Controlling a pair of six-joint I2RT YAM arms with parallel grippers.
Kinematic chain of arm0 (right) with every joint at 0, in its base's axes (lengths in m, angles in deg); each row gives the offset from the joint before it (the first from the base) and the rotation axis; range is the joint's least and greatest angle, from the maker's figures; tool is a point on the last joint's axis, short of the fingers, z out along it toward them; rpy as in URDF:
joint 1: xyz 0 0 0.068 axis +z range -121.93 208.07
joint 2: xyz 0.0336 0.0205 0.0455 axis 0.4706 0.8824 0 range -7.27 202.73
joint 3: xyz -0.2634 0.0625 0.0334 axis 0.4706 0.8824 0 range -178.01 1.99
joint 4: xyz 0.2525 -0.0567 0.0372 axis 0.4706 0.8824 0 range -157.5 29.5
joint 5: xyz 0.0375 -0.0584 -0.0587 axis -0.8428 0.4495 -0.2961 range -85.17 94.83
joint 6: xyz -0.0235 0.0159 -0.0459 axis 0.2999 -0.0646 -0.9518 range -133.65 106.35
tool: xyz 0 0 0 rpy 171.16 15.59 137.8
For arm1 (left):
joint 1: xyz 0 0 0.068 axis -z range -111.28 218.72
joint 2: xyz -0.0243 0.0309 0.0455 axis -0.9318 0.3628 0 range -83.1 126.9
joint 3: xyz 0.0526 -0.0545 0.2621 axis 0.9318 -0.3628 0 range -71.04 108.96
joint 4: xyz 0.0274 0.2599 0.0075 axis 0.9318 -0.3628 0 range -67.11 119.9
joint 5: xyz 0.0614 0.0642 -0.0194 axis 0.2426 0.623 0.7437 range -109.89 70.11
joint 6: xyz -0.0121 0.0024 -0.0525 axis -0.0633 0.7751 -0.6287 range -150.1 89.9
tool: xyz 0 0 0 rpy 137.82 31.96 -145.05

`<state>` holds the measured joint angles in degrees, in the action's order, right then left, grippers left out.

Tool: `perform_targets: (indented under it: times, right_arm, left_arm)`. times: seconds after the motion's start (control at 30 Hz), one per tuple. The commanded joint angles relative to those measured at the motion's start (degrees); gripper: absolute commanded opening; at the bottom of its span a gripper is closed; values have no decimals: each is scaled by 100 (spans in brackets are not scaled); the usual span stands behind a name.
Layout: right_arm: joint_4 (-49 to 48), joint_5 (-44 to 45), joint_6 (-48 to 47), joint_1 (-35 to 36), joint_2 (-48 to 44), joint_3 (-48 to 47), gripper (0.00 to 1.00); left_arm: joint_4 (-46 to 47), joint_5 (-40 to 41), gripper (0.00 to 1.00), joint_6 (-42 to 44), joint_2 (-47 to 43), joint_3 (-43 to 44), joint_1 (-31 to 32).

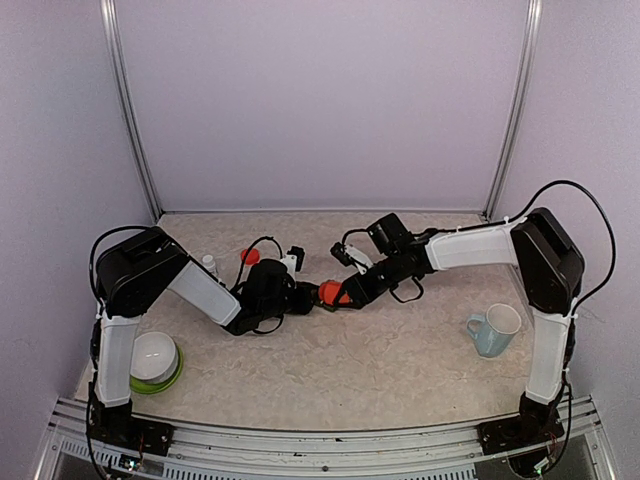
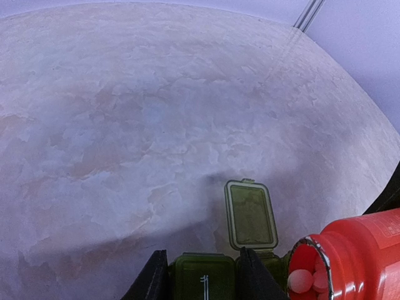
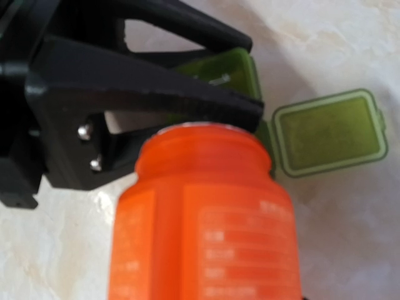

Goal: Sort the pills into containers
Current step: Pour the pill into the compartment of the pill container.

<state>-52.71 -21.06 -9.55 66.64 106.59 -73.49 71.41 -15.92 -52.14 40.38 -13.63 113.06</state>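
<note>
Tho open-lidded, green container: contents unclr.

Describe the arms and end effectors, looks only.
The left arm and right arm match: white link shells, bulky black joint housings, black bases. Black cables loop off each shoulder. The left end effector and right end effector are black; the left one's fingers look matte and tapered. No readable markings.
</note>
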Motion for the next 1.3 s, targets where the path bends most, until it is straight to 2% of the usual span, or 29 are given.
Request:
perform_targets:
  times: [0.0,1.27]
  right_arm:
    - [358,75,25,63,147,-229,7]
    - [1391,153,220,72,520,-1022,7]
  left_arm:
    - [-285,102,19,69,-53,50,23]
    - [-303,173,19,139,-83,47,31]
